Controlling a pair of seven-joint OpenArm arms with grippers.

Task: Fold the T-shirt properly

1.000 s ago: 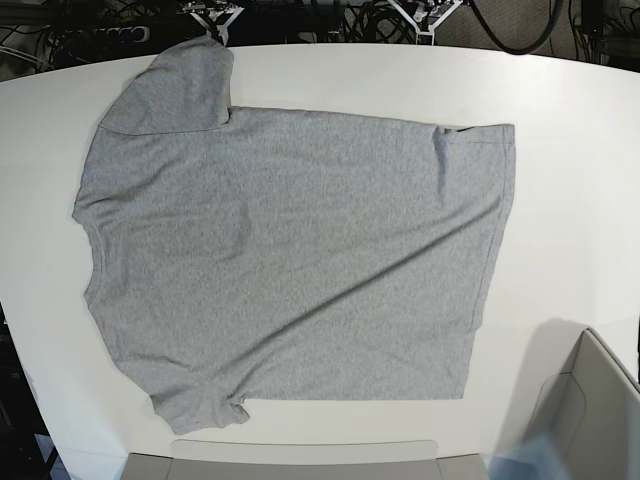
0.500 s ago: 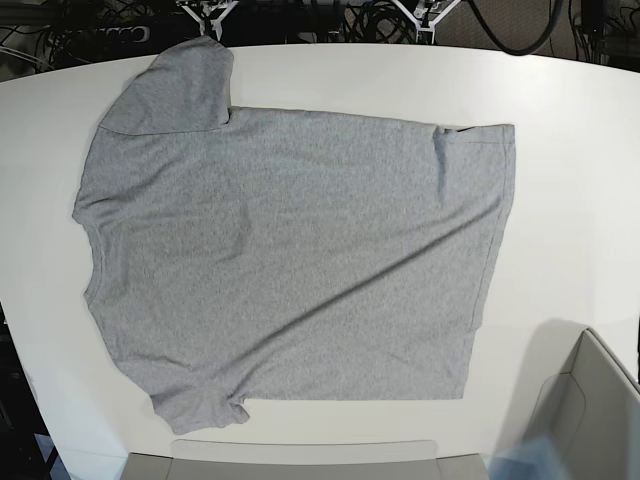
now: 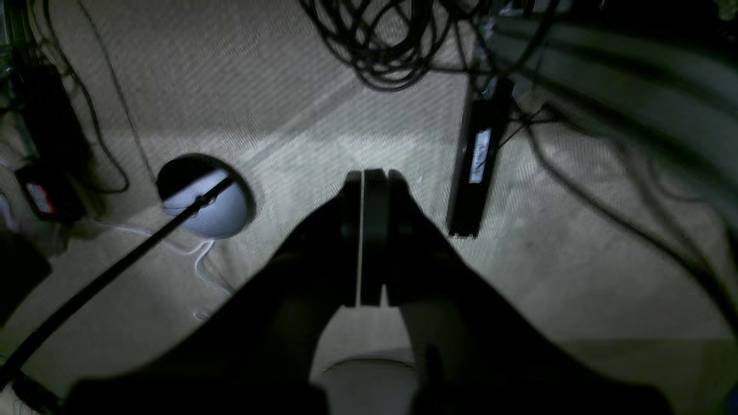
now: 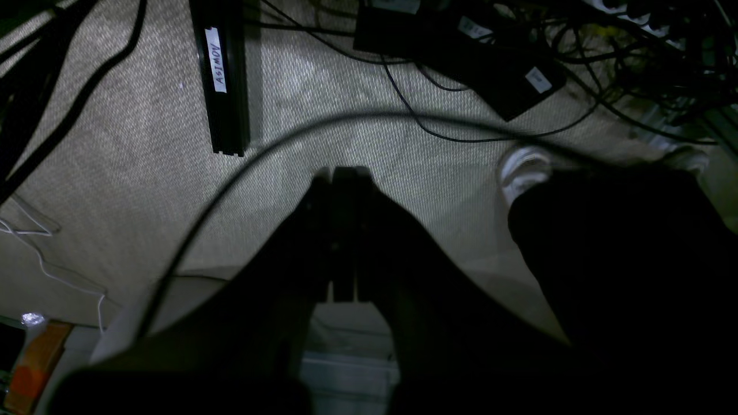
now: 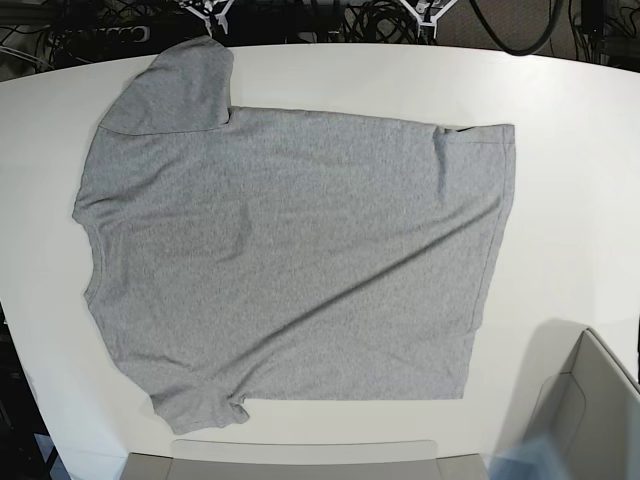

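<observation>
The grey T-shirt lies spread flat on the white counter, plain side up. Left pincer and right pincer are both pressed closed, empty, off the counter. Best grip both near-edge corners together, then fold evenly.

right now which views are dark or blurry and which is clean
Base view: bright and even, the heather-grey short-sleeved cotton T-shirt sharp on the white table, only soft crease shadows. Left wrist view: dim, the left gripper a black silhouette. Right wrist view: equally dim, the right gripper silhouetted, floor cables fairly sharp.
</observation>
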